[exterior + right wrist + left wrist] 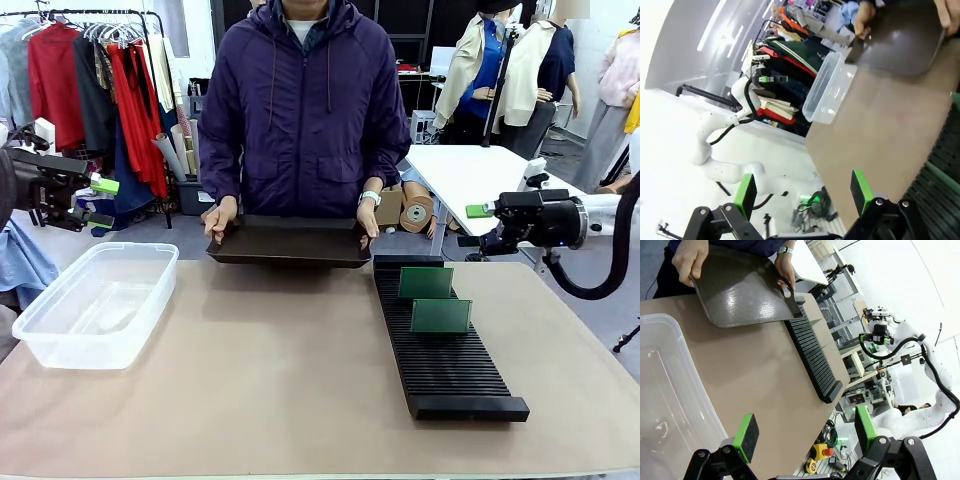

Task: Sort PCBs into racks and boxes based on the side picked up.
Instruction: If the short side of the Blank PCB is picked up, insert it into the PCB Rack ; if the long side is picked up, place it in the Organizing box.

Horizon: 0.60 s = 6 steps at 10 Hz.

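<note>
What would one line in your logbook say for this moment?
arms: both pulled back, fingers open, empty | PCBs: two upright in rack | box: empty | person: holds dark tray at far edge

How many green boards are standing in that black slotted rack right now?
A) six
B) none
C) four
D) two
D: the front view shows two PCBs standing upright in the rack, one behind the other near its far end, with the remaining slots bare.
</note>
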### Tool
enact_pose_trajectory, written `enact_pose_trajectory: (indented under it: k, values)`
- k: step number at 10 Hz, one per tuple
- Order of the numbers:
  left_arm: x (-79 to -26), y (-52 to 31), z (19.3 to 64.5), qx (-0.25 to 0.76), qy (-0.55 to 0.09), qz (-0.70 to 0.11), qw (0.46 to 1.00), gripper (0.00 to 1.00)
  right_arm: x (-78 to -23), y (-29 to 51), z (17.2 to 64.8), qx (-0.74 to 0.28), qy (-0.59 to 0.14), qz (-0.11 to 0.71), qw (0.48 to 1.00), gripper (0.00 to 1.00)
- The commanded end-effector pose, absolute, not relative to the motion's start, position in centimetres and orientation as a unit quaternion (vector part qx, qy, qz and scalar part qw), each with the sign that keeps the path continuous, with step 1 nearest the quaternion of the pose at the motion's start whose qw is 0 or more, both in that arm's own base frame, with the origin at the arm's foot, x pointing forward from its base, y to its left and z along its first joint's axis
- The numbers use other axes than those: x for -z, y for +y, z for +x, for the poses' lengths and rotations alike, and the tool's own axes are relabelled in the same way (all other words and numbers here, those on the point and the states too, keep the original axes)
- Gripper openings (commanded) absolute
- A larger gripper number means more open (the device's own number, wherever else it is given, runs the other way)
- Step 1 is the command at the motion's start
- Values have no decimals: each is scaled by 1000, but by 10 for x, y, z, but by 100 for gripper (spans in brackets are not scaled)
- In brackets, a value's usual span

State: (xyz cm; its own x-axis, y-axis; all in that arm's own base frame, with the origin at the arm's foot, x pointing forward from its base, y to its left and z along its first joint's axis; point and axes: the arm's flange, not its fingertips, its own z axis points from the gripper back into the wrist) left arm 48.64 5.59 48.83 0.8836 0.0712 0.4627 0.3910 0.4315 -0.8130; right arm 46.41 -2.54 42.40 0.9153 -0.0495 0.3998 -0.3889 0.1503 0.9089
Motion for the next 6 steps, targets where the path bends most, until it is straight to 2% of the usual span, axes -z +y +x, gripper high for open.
enact_pose_trajectory:
  k: [1, 3, 4, 6]
  values:
    - [-490, 56, 486, 99, -222, -525, 816, 100, -433, -28, 457, -92, -123, 643, 751, 100]
    - [-490, 56, 486, 99, -222, -525, 816, 100, -437, -26, 451, -91, -86, 656, 744, 100]
    - [-490, 56, 486, 99, -222, -525, 816, 100, -423, -26, 459, -94, -127, 644, 749, 100]
    - [-490, 56, 486, 99, -222, -525, 816, 100, -423, -26, 459, -94, -127, 644, 749, 100]
